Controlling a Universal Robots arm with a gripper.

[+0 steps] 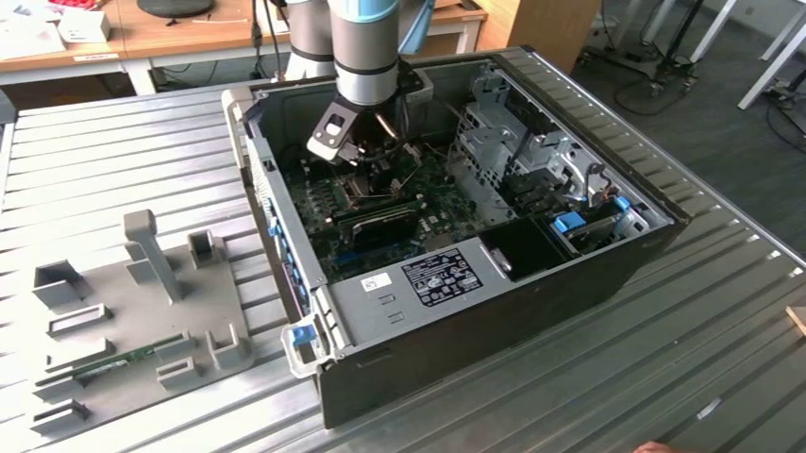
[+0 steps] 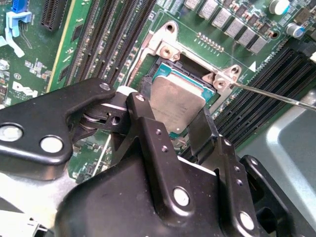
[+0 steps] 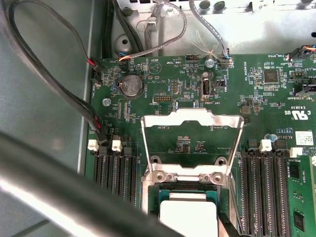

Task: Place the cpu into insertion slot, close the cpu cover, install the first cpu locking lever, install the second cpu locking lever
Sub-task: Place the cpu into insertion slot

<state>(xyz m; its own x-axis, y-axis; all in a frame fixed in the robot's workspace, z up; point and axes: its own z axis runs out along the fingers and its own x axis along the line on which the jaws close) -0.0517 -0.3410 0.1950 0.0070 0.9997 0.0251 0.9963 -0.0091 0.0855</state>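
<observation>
Cpu (image 2: 175,101), flat, dull grey metal top with a green edge, sits at the insertion slot (image 2: 165,49). The gripper (image 2: 173,117) pinches it, black fingers (image 2: 148,133) against two opposite edges. The first wrist view adds the cpu cover (image 3: 191,118), a thin silvery frame swung up off the slot over the green board (image 3: 163,74). A wire lever (image 2: 276,96) juts from the slot's corner. The exterior view shows the arm reaching into an open computer case (image 1: 504,311).

Ribbed metal table (image 1: 705,311), wooden desks (image 1: 189,33) behind, dark grey floor (image 1: 686,109).
</observation>
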